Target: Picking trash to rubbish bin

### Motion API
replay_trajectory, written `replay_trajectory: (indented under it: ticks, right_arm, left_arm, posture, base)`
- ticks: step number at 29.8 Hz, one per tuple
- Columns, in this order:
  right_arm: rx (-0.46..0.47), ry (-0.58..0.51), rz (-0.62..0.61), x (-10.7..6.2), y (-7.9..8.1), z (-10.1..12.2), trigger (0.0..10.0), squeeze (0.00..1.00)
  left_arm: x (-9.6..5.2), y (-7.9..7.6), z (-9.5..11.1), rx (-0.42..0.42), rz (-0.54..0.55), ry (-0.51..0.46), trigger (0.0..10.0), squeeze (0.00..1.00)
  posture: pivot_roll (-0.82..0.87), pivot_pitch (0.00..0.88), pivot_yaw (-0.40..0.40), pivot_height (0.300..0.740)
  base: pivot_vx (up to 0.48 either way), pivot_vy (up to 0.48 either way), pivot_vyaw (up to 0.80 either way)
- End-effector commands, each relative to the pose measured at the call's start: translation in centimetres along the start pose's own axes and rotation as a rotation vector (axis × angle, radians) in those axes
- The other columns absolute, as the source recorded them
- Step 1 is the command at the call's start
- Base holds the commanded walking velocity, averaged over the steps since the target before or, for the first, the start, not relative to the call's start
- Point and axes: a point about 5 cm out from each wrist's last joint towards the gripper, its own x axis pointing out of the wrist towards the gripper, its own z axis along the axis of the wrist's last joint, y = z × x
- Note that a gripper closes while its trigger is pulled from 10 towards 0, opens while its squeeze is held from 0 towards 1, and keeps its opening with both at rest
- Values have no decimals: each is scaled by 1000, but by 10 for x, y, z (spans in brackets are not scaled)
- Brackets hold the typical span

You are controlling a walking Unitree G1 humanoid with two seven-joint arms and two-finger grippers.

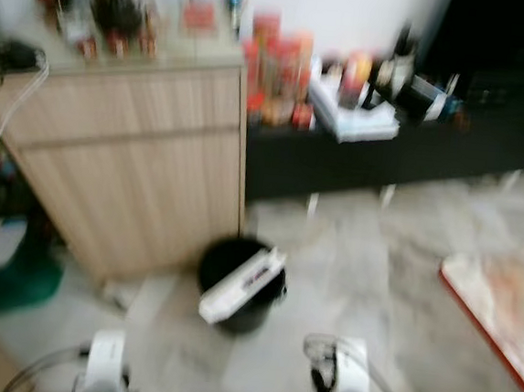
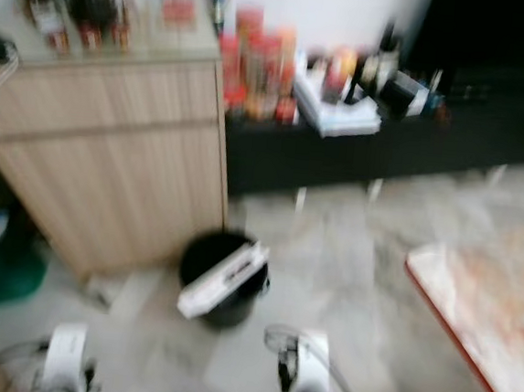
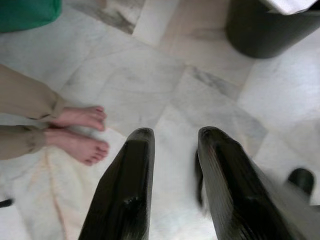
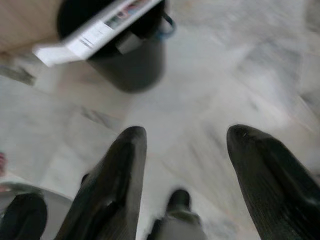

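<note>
A black rubbish bin [image 1: 240, 286] stands on the marble floor beside a wooden cabinet [image 1: 127, 166]. A white flat box [image 1: 240, 286] lies tilted across the bin's rim, also visible in the right wrist view as the white box [image 4: 95, 30] over the bin [image 4: 127, 65]. My left gripper [image 3: 175, 137] hangs above bare floor, fingers apart with nothing between them. My right gripper [image 4: 182, 137] is wide open over the floor, short of the bin. Both wrists [image 1: 105, 361] [image 1: 343, 373] show low in the eye views.
A person's bare feet [image 3: 80, 132] and trouser legs stand near my left gripper. A low black shelf [image 1: 386, 143] carries bottles and packets. A red-edged table stands at the right. A green object [image 1: 6, 284] sits at the left.
</note>
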Motion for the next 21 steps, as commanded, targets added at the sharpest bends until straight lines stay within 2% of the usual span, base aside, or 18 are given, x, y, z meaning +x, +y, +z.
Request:
replay_trajectory:
  ticks: [1, 12, 21]
  right_arm:
    - [9, -12, 6, 2, 4, 4, 10000, 0]
    - [13, -10, 4, 1, 4, 3, 10000, 0]
    - [18, -5, 3, 1, 5, 1, 10000, 0]
  left_arm:
    - [1, 4, 6, 6, 11, -18, 10000, 0]
    - [2, 4, 7, 12, 8, -20, 10000, 0]
    - [2, 5, 6, 30, 8, -11, 10000, 0]
  posture:
    - [-31, 33, -23, 740]
    - [-26, 27, -17, 740]
    - [-25, 25, -11, 740]
  base:
    - [-259, 0, 0]
    - [-254, 0, 0]
    - [0, 0, 0]
